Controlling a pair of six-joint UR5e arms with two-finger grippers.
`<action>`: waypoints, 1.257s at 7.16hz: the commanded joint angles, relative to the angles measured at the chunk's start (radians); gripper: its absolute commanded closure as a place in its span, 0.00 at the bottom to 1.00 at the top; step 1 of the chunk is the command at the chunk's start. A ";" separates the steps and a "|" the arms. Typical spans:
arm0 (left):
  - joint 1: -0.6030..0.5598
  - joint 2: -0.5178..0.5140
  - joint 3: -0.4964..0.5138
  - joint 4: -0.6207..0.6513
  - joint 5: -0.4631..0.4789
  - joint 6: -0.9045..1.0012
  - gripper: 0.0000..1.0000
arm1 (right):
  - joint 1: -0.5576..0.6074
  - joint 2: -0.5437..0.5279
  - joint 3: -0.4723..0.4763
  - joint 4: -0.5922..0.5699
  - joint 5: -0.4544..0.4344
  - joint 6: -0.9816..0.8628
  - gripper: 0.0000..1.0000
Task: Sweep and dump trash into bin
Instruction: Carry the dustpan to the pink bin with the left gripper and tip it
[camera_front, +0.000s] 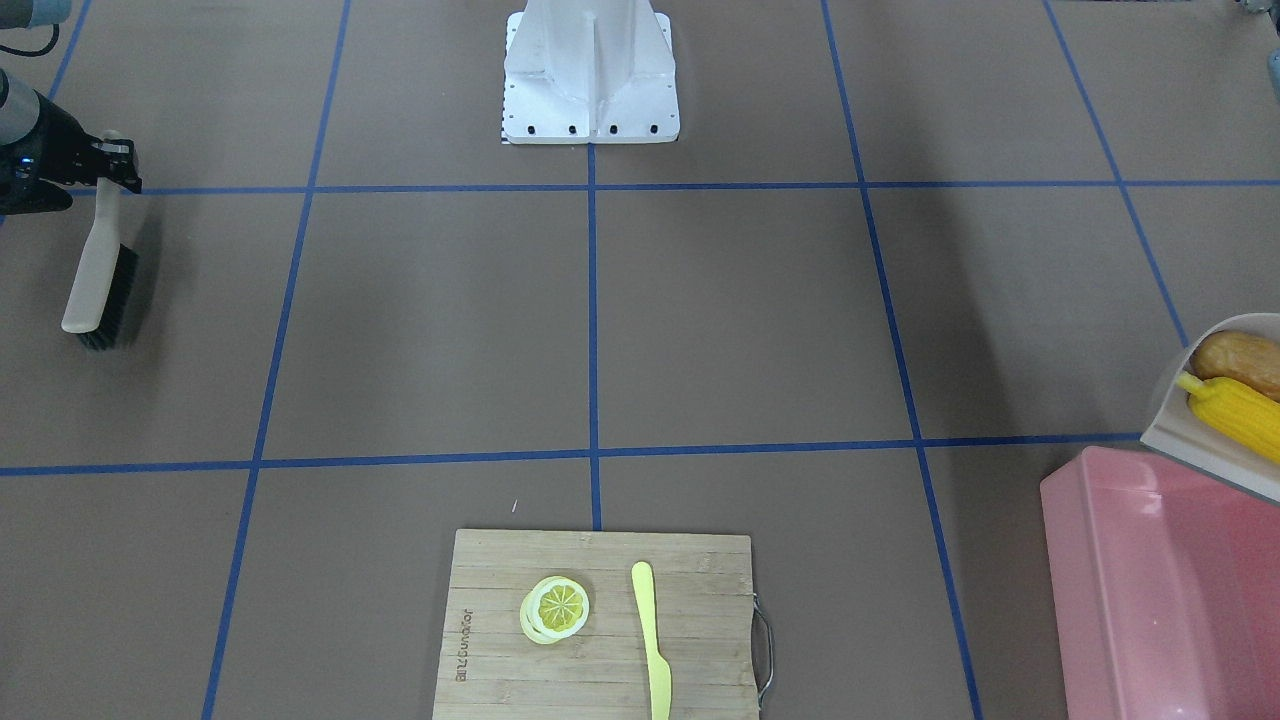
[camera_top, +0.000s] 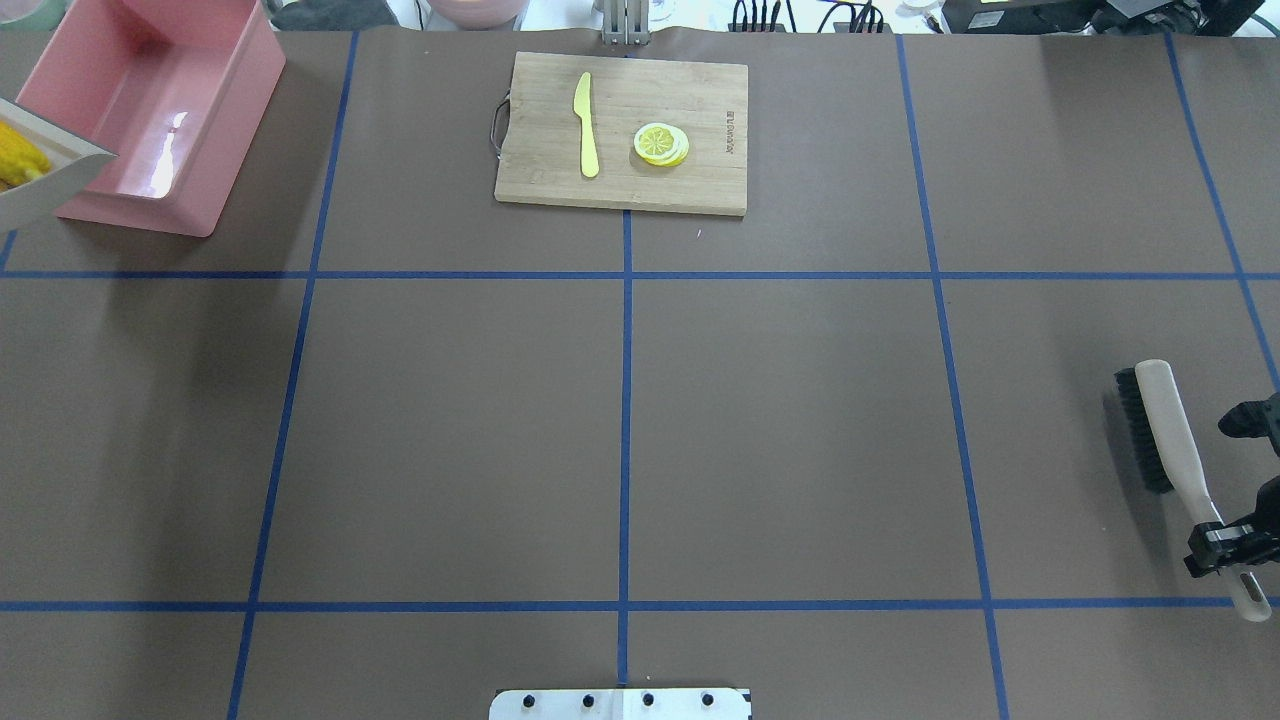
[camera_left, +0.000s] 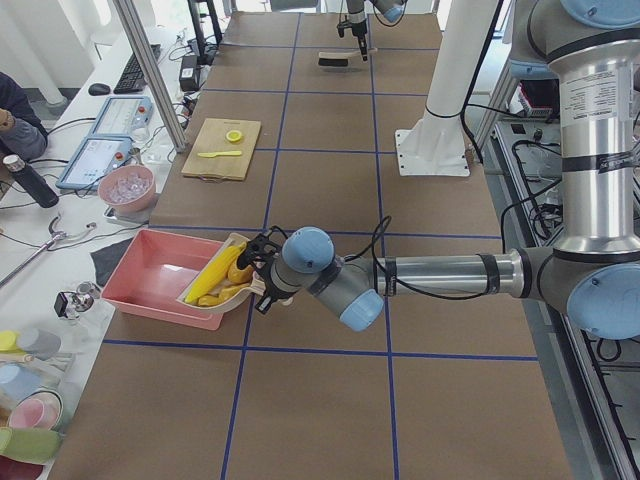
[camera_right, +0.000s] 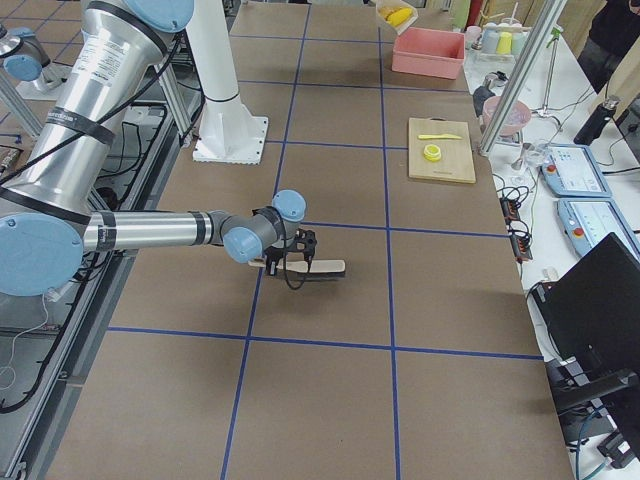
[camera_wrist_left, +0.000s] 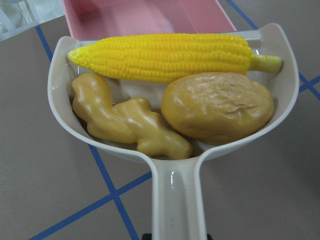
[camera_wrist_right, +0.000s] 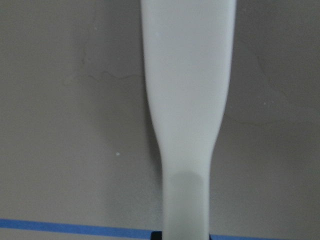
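The corn cob (camera_wrist_left: 160, 57), brown potato lump (camera_wrist_left: 217, 105) and ginger root (camera_wrist_left: 125, 120) lie in the beige dustpan (camera_wrist_left: 177, 195). My left gripper (camera_left: 262, 272) is shut on the dustpan's handle. It holds the pan in the air over the near wall of the pink bin (camera_front: 1150, 590), roughly level. The bin's inside (camera_top: 160, 110) looks empty. My right gripper (camera_top: 1222, 540) is shut on the handle of a hand brush (camera_top: 1165, 430), whose bristles rest on the table at the far right.
A wooden cutting board (camera_top: 540, 170) at the table's far edge carries a lemon slice (camera_top: 661, 143) and a pale yellow knife (camera_top: 586, 125). The white robot base (camera_front: 590, 70) stands at the middle of the near edge.
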 joint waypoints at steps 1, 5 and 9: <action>-0.026 -0.093 -0.002 0.262 0.008 0.180 0.98 | -0.013 0.002 -0.016 0.000 -0.004 -0.009 1.00; -0.022 -0.245 -0.010 0.579 0.159 0.354 0.99 | -0.019 0.004 -0.023 0.001 -0.007 0.004 0.00; -0.023 -0.285 -0.019 0.686 0.205 0.427 1.00 | -0.007 0.008 -0.001 0.003 -0.001 0.005 0.00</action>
